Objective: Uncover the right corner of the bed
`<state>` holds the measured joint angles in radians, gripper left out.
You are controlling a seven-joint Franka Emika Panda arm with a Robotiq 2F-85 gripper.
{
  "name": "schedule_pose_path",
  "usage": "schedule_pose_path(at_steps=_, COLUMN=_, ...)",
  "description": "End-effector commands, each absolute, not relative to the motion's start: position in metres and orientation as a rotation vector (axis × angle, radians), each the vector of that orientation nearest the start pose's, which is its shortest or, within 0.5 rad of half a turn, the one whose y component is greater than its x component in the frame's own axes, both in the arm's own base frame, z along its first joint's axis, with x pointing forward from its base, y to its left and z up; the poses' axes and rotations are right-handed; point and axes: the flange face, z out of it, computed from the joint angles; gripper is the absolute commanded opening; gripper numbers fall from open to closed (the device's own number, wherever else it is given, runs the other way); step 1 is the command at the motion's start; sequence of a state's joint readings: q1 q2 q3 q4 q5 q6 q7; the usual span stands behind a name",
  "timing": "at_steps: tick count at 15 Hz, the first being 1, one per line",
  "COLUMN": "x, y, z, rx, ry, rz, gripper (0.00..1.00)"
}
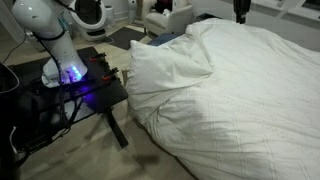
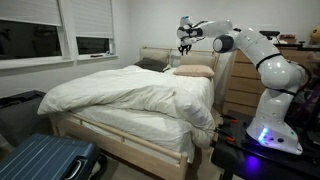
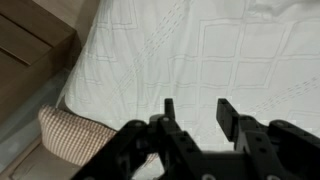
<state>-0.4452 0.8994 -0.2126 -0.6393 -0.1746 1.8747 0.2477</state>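
Two fingers [image 3: 168, 112] stand released in my wrist view, nothing between them, above the white duvet [image 3: 220, 50]. Their roots are cut off by the lower edge. A checked pillow [image 3: 68, 135] shows only in part at lower left. In an exterior view the arm [image 2: 250, 45] holds the fingers over the head of the bed [image 2: 120, 95], well apart from the right corner of the bed [image 2: 200, 122], which the duvet hides beside the black counter [image 2: 228, 150]. In an exterior view the top edge cuts the fingers [image 1: 240, 10]; I cannot read them there.
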Motion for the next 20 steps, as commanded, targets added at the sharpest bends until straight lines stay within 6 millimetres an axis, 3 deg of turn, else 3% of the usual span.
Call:
schedule_pose_path(at_steps=1, x=0.673, y=-0.392, z=0.523, rx=-3.267, ry=1.015, rz=-0.356, gripper=0.8)
schedule_pose_path(at_steps=4, x=0.676, y=-0.354, z=0.531, rx=-3.289, ry=0.771, rz=-0.213, gripper=0.99)
schedule_pose_path(at_steps=7, x=0.678, y=-0.316, z=0.531, rx=-3.271, ry=0.538, rz=-0.084, gripper=1.0)
schedule_pose_path(at_steps=10, x=0.675, y=-0.289, z=0.519, rx=-3.248, ry=0.329, rz=0.066, gripper=1.0)
schedule_pose_path(at_steps=15, x=0.648, y=-0.256, z=0.493, rx=-3.162, ry=0.035, rz=0.374, gripper=1.0)
schedule_pose_path(at_steps=20, x=0.608, y=-0.225, z=0.457, rx=-3.013, ry=-0.224, rz=0.702, gripper=1.0)
